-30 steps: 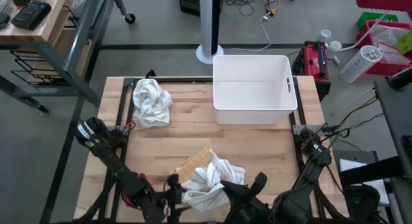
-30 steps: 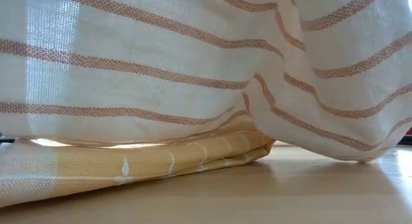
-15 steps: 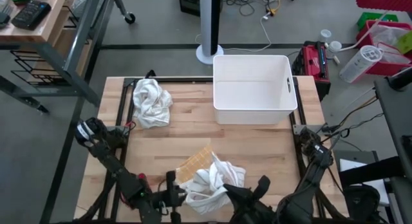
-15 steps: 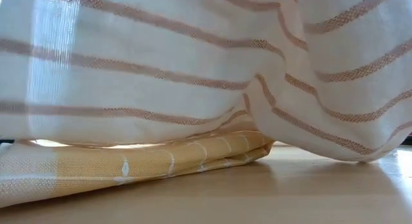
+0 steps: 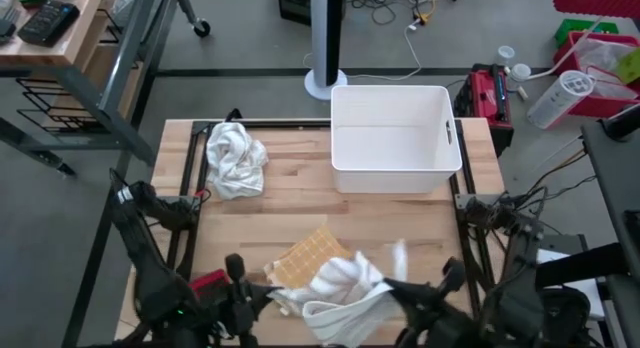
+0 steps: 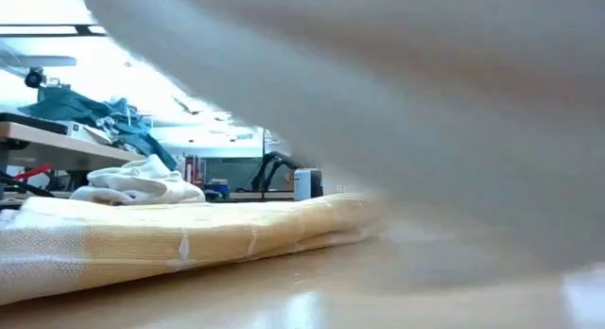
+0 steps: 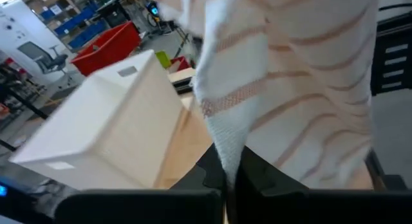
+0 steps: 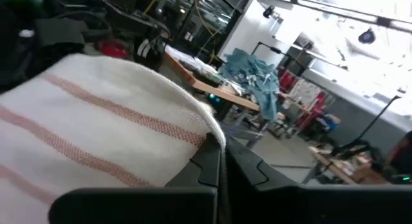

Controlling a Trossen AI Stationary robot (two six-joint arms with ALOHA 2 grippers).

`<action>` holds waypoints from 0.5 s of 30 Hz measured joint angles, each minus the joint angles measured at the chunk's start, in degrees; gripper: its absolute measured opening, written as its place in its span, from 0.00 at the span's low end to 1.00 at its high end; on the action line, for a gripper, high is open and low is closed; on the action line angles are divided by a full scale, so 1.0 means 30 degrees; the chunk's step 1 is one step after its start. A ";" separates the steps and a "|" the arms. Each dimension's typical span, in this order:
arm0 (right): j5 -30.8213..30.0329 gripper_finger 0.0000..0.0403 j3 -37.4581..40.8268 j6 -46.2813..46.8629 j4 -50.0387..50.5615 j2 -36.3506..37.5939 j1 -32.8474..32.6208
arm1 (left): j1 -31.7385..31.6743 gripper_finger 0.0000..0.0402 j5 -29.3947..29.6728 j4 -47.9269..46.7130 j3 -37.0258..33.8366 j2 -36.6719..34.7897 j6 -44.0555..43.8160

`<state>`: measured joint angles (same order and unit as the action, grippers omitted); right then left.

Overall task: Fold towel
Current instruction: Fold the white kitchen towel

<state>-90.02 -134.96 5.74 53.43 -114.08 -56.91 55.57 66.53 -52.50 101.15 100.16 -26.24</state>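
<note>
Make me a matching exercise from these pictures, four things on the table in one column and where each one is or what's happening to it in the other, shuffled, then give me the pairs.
Things:
1. striped towel
2. yellow cloth
3. white bin
4. crumpled white towel

Place or state:
A. empty, at the table's far edge
B. bunched, untouched, at the far left corner
C. pinched at both ends by the left gripper and right gripper
D. flat on the wood, partly under the striped towel

Pairs: 1-C, 2-D, 3-A, 4-B
</note>
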 joint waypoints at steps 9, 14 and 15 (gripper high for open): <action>0.0124 0.00 -0.0007 0.1607 -0.0014 0.2762 -0.1299 | -0.0056 0.00 -0.1303 -0.8177 0.7804 -0.0013 -0.0788; 0.0120 0.00 0.0007 0.1673 0.0612 0.3342 -0.1572 | -0.0058 0.00 -0.1815 -1.2131 0.9966 0.0001 -0.2921; 0.0181 0.00 0.0007 0.1785 0.1098 0.3349 -0.1586 | -0.0061 0.00 -0.2044 -1.2673 1.0160 -0.0021 -0.3680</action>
<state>-89.47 -134.93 11.09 56.72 -104.03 -61.67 55.39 60.39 -90.51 131.63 100.09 -37.28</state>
